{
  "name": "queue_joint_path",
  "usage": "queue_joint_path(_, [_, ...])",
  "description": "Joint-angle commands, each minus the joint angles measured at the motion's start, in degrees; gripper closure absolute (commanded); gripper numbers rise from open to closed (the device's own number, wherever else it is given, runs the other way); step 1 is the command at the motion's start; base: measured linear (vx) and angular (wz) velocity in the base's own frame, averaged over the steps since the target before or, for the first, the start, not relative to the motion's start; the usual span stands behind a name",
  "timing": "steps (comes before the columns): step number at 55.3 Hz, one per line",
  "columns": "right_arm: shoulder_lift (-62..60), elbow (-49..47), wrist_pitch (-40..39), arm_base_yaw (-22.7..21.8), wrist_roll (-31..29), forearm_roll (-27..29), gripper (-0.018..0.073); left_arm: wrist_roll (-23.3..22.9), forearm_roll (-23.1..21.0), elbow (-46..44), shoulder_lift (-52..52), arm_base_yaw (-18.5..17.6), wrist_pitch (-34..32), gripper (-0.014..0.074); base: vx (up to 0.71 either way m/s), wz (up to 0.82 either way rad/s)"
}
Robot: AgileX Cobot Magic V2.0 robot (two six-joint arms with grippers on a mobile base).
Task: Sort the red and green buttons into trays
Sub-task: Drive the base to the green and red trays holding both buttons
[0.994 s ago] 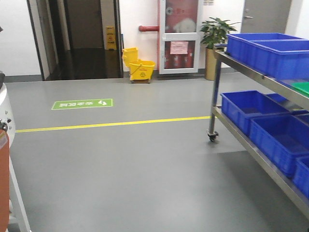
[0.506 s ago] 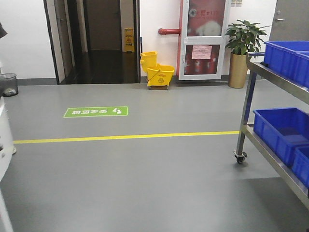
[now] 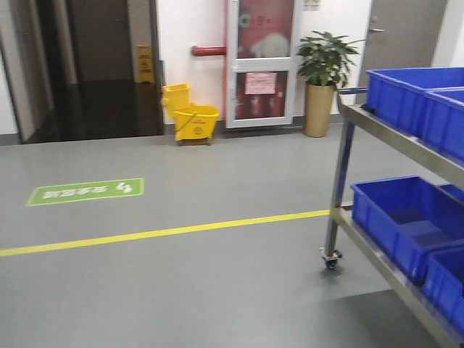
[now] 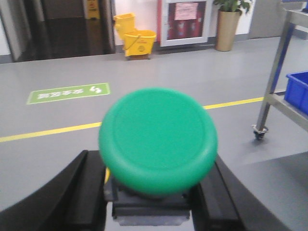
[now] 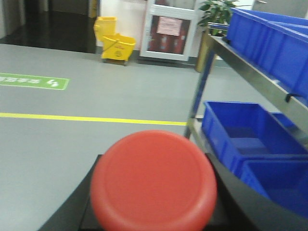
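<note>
- On the right of the front view, a wheeled steel shelf cart [image 3: 341,181] stands on the grey floor [image 3: 181,290], carrying deep blue crates [image 3: 406,225] on two levels. It lies on the right arm's side, and its near end runs out of frame.
- In the left wrist view, the left gripper [image 4: 151,204] has its dark fingers [image 4: 72,192] closed against the blocky base of the green button [image 4: 158,139], whose round cap faces the camera.
- In the right wrist view, the right gripper [image 5: 154,211] clamps the red button [image 5: 154,183] the same way, a finger on either side.
- The trays appear in no view, so which way they lie from either button cannot be told.
- The front view is blurred, and the red button's base is mostly hidden under its cap.
</note>
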Motion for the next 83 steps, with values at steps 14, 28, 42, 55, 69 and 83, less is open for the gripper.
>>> queue_joint_path(14, [-0.3, -2.2, -4.2, -0.1, -0.2, 0.0, 0.0568, -0.5, 0.2, -1.8, 0.0, -0.2, -3.4, 0.0591, 0.54, -0.45])
queue_joint_path(28, [-0.3, -2.2, -4.2, -0.1, -0.2, 0.0, 0.0568, -0.5, 0.2, -1.8, 0.0, -0.2, -3.4, 0.0591, 0.47, -0.44])
queue_joint_path(42, [-0.3, -2.2, -4.2, -0.1, -0.2, 0.0, 0.0568, -0.5, 0.2, -1.8, 0.0, -0.2, -3.4, 0.0591, 0.41, -0.58])
queue_joint_path(55, [-0.3, -2.2, -4.2, -0.1, -0.2, 0.0, 0.0568, -0.5, 0.2, -1.8, 0.0, -0.2, -3.4, 0.0591, 0.34, -0.79])
queue_joint_path(69, [-0.3, -2.2, -4.2, -0.1, -0.2, 0.0, 0.0568, -0.5, 0.2, -1.8, 0.0, -0.2, -3.4, 0.0591, 0.29, -0.80])
queue_joint_path(83, [-0.3, -2.2, -4.2, -0.1, -0.2, 0.0, 0.0568, -0.5, 0.2, -1.8, 0.0, -0.2, -3.4, 0.0591, 0.24, -0.72])
